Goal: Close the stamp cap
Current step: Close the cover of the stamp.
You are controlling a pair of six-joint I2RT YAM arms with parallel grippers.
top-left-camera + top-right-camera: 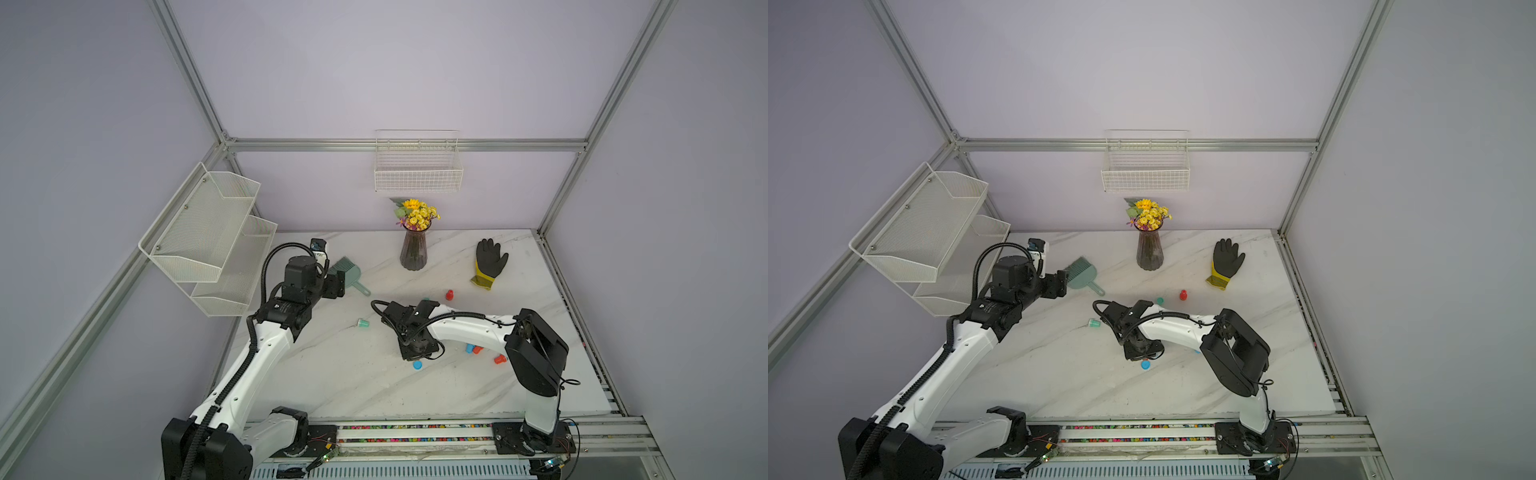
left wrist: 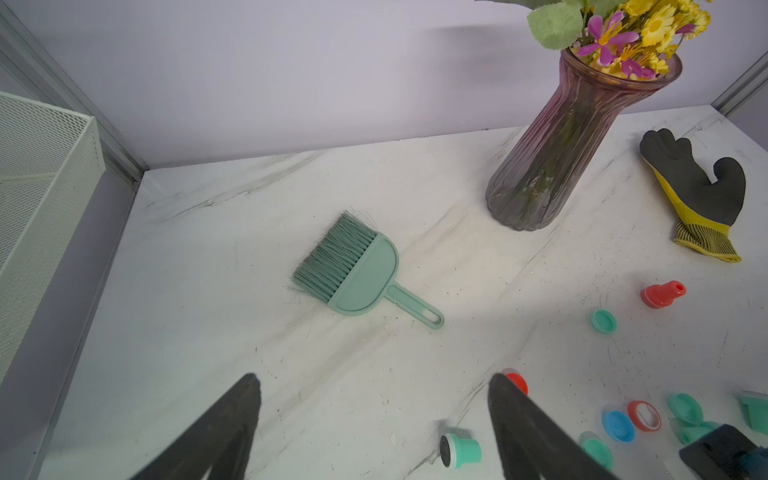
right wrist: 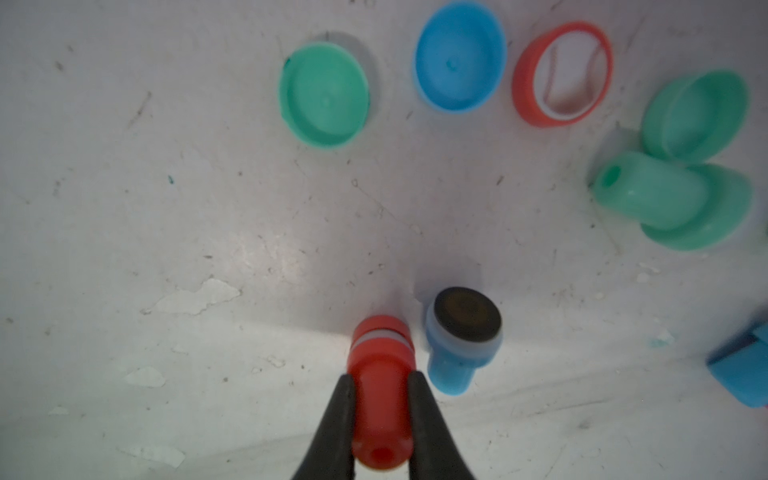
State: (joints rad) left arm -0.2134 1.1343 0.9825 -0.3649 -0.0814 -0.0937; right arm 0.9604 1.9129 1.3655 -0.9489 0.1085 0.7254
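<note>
Only the right wrist view shows the grip. The right gripper (image 3: 381, 378) is closed narrowly on the red stamp (image 3: 380, 353), pinching its handle from both sides. The stamp's wider end, a red band past a white ring, points away from the wrist toward the table (image 3: 166, 208); whether it touches the surface cannot be told. In both top views the wrist's own body hides that stamp and the fingers. Just beside the red stamp lies a blue stamp (image 3: 461, 332), uncapped, its dark pad facing the camera. Beyond them, well clear of the fingers, three loose pieces lie in a row: a green cap (image 3: 324, 95), a blue cap (image 3: 459, 56) and a red ring (image 3: 561, 72) with a white centre. The left wrist view shows the left gripper (image 2: 373, 377) spread wide and holding nothing, above the table near a brush (image 2: 357, 270). A green stamp (image 2: 459, 451) lies on its side on the table below, untouched.
</note>
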